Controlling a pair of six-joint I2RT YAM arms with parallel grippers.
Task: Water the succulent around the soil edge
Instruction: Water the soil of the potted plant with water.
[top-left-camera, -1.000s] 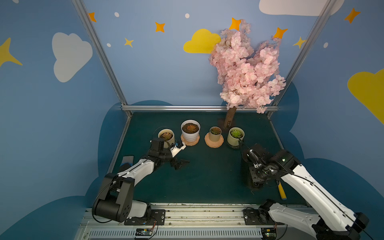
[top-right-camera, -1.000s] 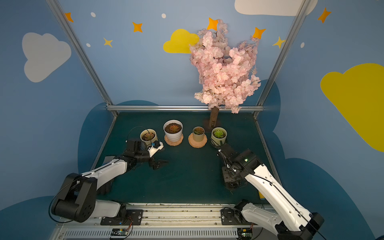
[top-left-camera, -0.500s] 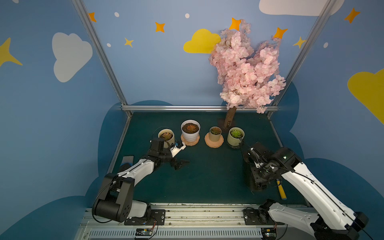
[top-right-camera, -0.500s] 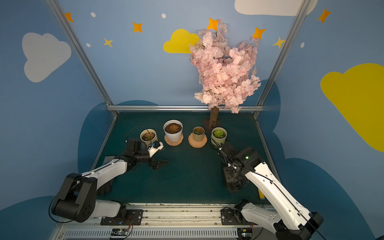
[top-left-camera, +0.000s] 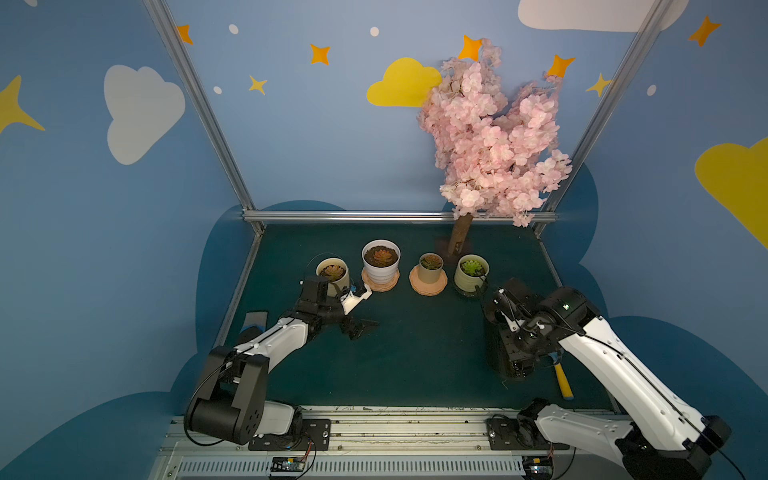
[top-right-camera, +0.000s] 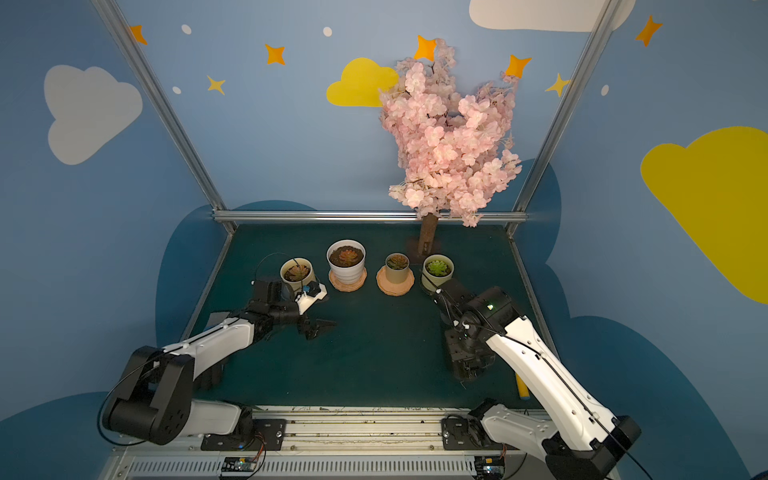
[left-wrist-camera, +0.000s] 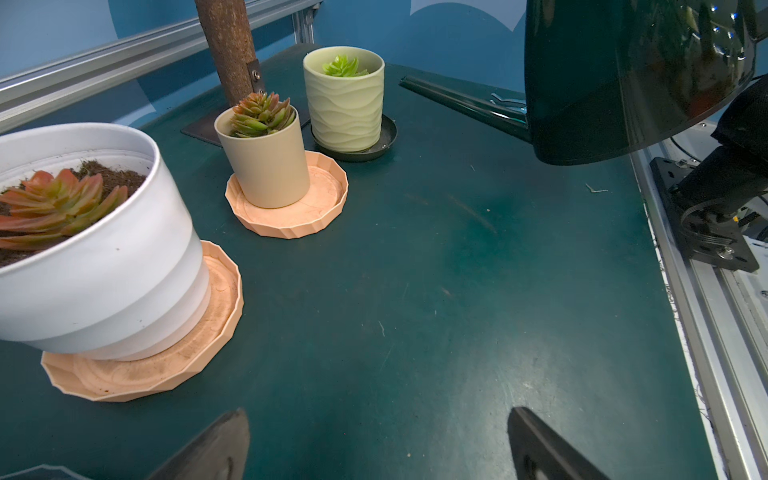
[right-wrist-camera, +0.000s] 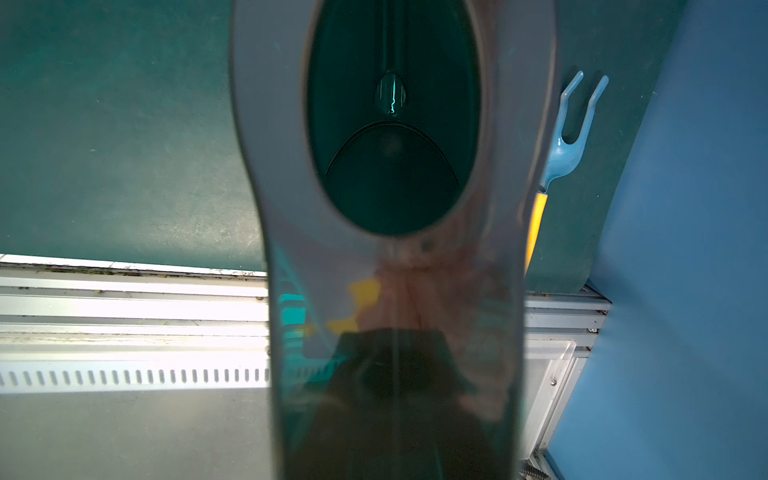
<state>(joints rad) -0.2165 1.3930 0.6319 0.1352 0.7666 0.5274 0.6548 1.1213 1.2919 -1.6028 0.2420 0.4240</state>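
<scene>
Several potted succulents stand in a row at the back: a cream pot (top-left-camera: 332, 274), a white pot (top-left-camera: 380, 262), a small beige pot (top-left-camera: 431, 268) and a pale green wavy pot (top-left-camera: 471, 272). My right gripper (top-left-camera: 517, 349) is shut on the handle of a dark green watering can (left-wrist-camera: 623, 75), held off the mat. The can's long spout (left-wrist-camera: 465, 104) points toward the pale green pot (left-wrist-camera: 345, 104), its tip close beside it. The can's opening (right-wrist-camera: 395, 124) fills the right wrist view and hides the jaws. My left gripper (left-wrist-camera: 378, 415) hangs open and empty over the mat, just in front of the cream pot.
A pink blossom tree rises from a trunk (top-left-camera: 457, 241) behind the pots. Peach saucers (left-wrist-camera: 286, 216) sit under the white and beige pots, a dark one under the green pot. A blue-and-yellow fork tool (right-wrist-camera: 569, 133) lies by the right edge. Metal rails border the mat.
The right arm with the watering can has shifted only slightly. The left arm has stayed where it was.
</scene>
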